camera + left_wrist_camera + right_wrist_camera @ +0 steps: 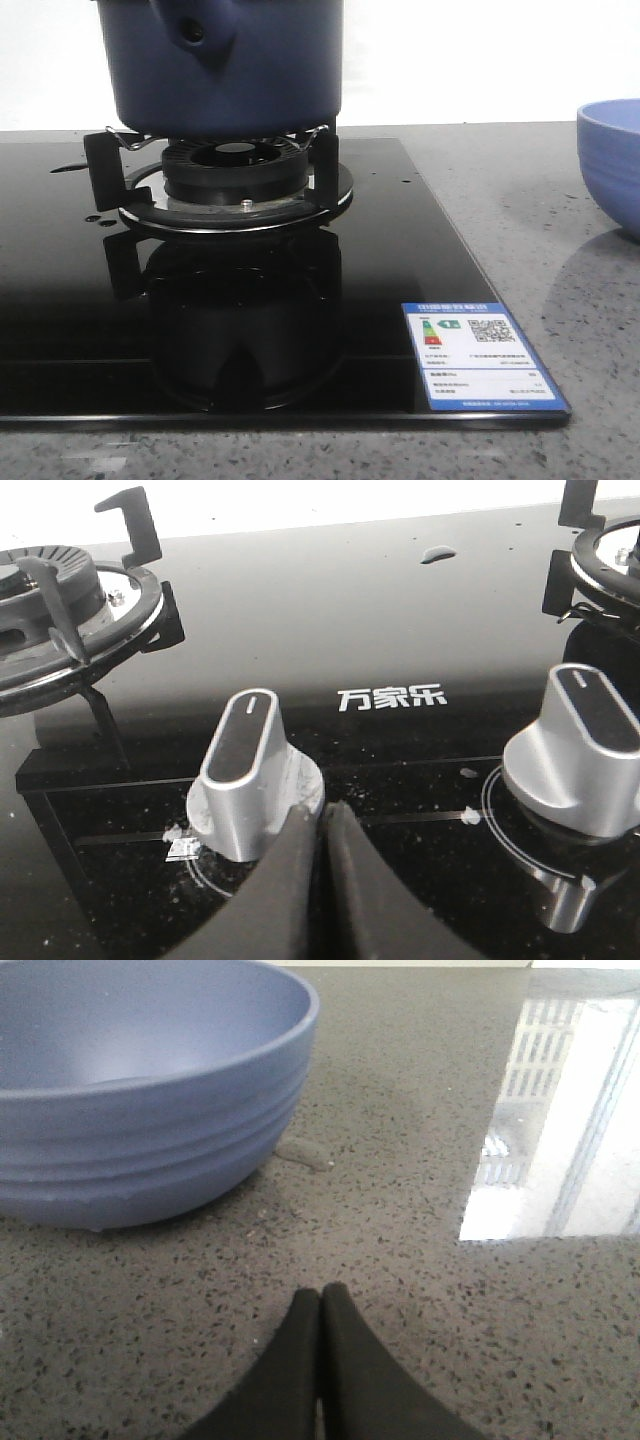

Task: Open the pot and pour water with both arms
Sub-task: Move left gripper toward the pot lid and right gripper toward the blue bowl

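While I look through the front view, I see the grey speckled desk (560,230) under everything. On it lies the big black glass stove top (400,260), shiny like a mirror. The pot (230,60) comes next in size. It is dark blue and sits on the burner (235,170) at the back of the stove top, held up by black metal prongs. A round stub with a small hole sticks out of its side, facing me. I cannot see the top of the pot, so I cannot tell if a lid is on it. Off to the right, on the bare desk, stands the light blue bowl (612,160), well apart from the pot.

My left end effector (320,830) has its two black fingers pressed together with nothing between them. It hangs just beside a silver knob (250,770) on the stove top. A second silver knob (580,745) stands further along. My right end effector (320,1310) is pinched together too and holds nothing. It is low over the desk, near the bowl but not touching it.

A blue and white sticker (475,355) sits on the near right corner of the stove top. Tiny drops (92,218) dot the glass beside the burner.
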